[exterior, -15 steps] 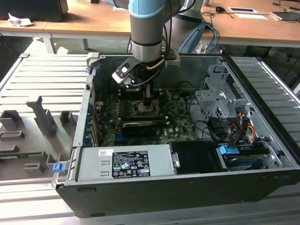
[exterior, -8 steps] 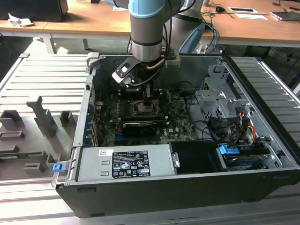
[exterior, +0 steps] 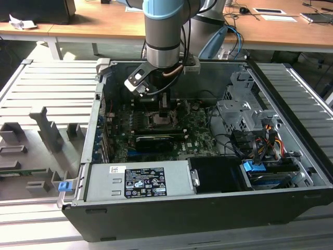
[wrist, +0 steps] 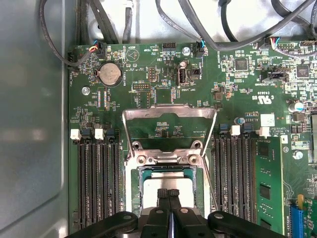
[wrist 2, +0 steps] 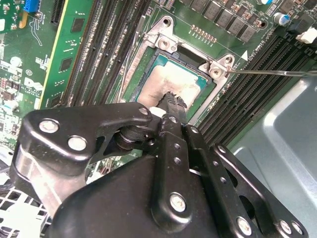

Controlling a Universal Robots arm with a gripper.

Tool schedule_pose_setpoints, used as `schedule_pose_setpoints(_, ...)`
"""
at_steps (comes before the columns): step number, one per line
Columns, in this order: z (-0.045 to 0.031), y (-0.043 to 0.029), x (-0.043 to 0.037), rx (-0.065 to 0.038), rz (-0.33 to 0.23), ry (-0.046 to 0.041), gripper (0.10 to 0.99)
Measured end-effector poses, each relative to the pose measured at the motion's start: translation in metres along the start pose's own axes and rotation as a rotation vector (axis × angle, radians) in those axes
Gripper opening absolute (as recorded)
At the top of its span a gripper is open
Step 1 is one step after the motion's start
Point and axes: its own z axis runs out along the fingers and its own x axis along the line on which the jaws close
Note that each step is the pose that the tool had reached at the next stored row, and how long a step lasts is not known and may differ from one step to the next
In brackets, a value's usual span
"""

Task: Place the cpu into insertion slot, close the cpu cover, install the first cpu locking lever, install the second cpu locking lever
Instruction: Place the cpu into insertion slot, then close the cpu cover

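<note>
Jaws: the gripper (wrist 2: pixel 171 96) has its 2 fingers pressed together with no gap, clamping nothing; in the first wrist view they read as 1 closed blade.
Contact: the joined tip sits on, or a hair above, the face of the cpu (wrist 2: pixel 184 82); I cannot tell which.
Direction: the cpu lies straight beneath the tip, near the edge of its face closest to the arm, not off to either side.
Axis: the cpu is square and lies flat, so it has no long axis; its edges run parallel to the socket rim.
Cpu place: it is already seated inside the insertion slot (wrist 2: pixel 188 51), its smeared silver-grey face up and level with the frame.
Cover: the cpu cover (wrist: pixel 168 110) is swung open and stands up from its hinge on the far side of the slot, clear of the cpu, window empty.
Levers: 2 thin locking levers jut out unlatched, one on each side of the slot; judged from this, neither latch is done.
Arm: in the exterior view the single gripper (exterior: pixel 164 112) reaches down at the middle of the motherboard (exterior: pixel 200 138).
Neighbours: long black memory slots (wrist: pixel 96 183) flank the socket on both sides, just beside it.
Container: the open computer case (exterior: pixel 182 221) holds the motherboard, and the motherboard's slot holds the cpu.
</note>
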Motion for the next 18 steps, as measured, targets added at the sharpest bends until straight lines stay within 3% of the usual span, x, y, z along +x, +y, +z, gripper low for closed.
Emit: schedule_pose_setpoints(18, -0.0064, 0.0004, 0.0, 0.0, 0.003, -0.0003, 0.106)
